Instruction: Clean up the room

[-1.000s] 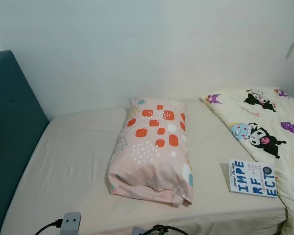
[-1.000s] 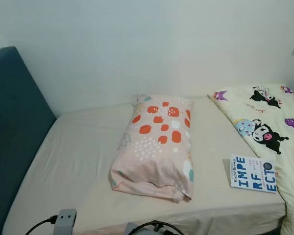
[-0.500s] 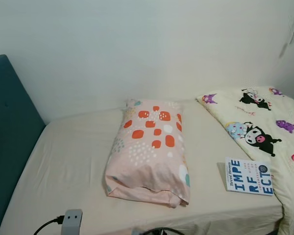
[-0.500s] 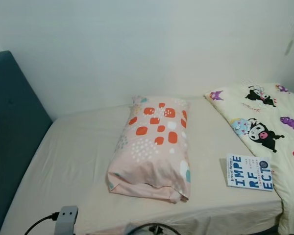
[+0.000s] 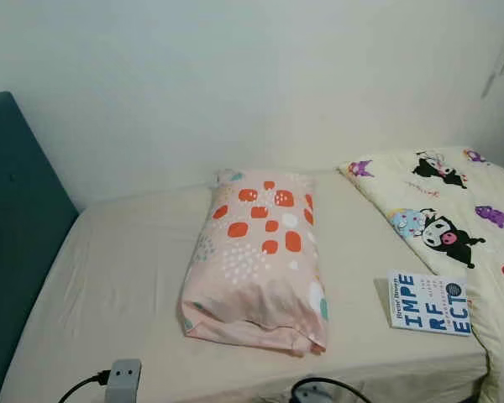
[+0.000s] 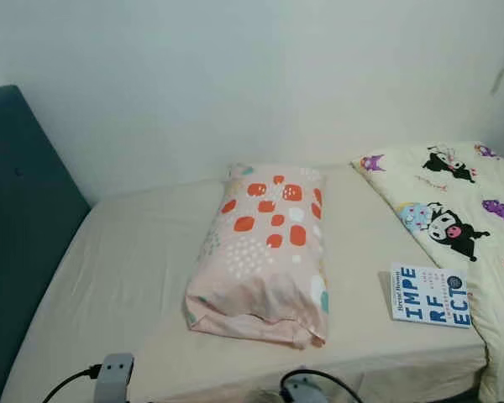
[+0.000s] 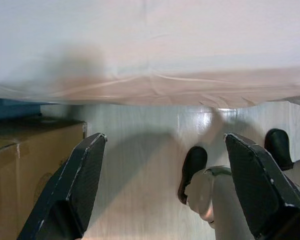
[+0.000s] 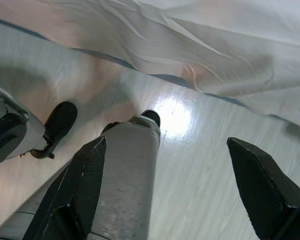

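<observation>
A pink pillow point(image 5: 259, 256) with orange and white spots lies lengthwise in the middle of the bed point(image 5: 118, 285), which has a cream sheet. A blue and white book point(image 5: 428, 303) lies flat near the bed's front right edge. A cream cartoon-print blanket point(image 5: 454, 218) covers the right side. Both arms hang low beside the bed. My left gripper point(image 7: 165, 190) is open over the pale floor. My right gripper point(image 8: 165, 195) is open too, with my own leg point(image 8: 125, 185) between its fingers in that view.
A teal headboard point(image 5: 17, 243) rises along the left side of the bed, and a white wall stands behind. A cardboard box point(image 7: 25, 170) sits on the floor beside the bed. The sheet's edge point(image 8: 200, 60) hangs down over the glossy floor.
The head camera has shifted slightly, so the bed scene slid a little. A black cable loop at the bottom edge has moved to the right. Pillow, book and blanket lie as before.
</observation>
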Motion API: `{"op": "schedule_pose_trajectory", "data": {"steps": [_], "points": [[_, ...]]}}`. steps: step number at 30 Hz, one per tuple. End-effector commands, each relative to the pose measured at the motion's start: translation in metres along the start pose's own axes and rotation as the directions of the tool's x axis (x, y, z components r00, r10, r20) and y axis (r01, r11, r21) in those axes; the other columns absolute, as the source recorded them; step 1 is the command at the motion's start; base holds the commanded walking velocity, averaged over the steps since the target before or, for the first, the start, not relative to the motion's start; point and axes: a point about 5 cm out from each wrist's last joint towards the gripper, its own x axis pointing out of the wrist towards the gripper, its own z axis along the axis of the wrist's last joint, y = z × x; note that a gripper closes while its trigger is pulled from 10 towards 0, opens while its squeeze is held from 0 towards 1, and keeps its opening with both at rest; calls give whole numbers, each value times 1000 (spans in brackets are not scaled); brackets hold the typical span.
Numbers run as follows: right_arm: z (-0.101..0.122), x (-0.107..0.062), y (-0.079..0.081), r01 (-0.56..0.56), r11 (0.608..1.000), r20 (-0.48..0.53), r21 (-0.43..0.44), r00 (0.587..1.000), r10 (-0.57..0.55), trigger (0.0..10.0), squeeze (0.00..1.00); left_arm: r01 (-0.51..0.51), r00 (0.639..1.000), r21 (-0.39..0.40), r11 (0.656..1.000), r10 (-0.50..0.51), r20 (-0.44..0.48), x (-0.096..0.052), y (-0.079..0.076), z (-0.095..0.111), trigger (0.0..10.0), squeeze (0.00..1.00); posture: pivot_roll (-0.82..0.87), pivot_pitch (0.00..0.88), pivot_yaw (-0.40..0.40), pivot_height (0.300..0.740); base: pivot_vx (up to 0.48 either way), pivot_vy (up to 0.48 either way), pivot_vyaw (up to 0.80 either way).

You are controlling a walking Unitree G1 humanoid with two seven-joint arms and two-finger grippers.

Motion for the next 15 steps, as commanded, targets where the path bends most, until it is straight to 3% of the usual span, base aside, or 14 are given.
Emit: {"op": "schedule_pose_trajectory", "data": {"steps": [1, 15], "points": [[-27, -3, 3, -4, 999, -97, 35, 995, 7, 10000, 0, -2, 1000, 11, 1000, 2, -1, 0, 3, -1, 10000, 0, -105, 0, 35, 710, 0, 0, 0], [-27, -3, -1, 20, 999, -100, 30, 995, -17, 10000, 0, 4, 1000, -6, 1000, -3, 9, 0, 1, 2, 10000, 0, -111, 0, 41, 710, 0, 0, 0]]}}
